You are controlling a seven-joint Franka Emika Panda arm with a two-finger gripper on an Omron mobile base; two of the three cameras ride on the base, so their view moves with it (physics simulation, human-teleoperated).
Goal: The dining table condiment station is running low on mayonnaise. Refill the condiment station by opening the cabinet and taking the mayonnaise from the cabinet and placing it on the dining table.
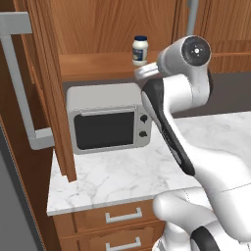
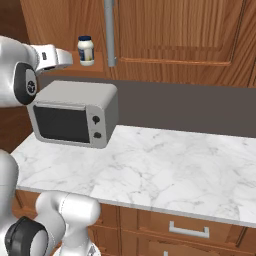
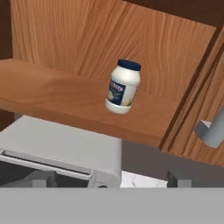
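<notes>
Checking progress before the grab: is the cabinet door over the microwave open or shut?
Open. The cabinet door is swung out edge-on, baring the shelf where the mayonnaise stands upright.

The white arm point(image 1: 196, 142) bends up high and reaches forward, and its pincer point(image 3: 109, 181) is wide open with nothing between its two dark fingertips point(image 3: 178, 179).

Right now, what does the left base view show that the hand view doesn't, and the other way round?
Left base view alone: the swung-open cabinet door with its long grey handle, the marble counter and drawers below. Hand view alone: the jar's label, close up. Both: the mayonnaise upright on the cabinet shelf, above the microwave.
</notes>
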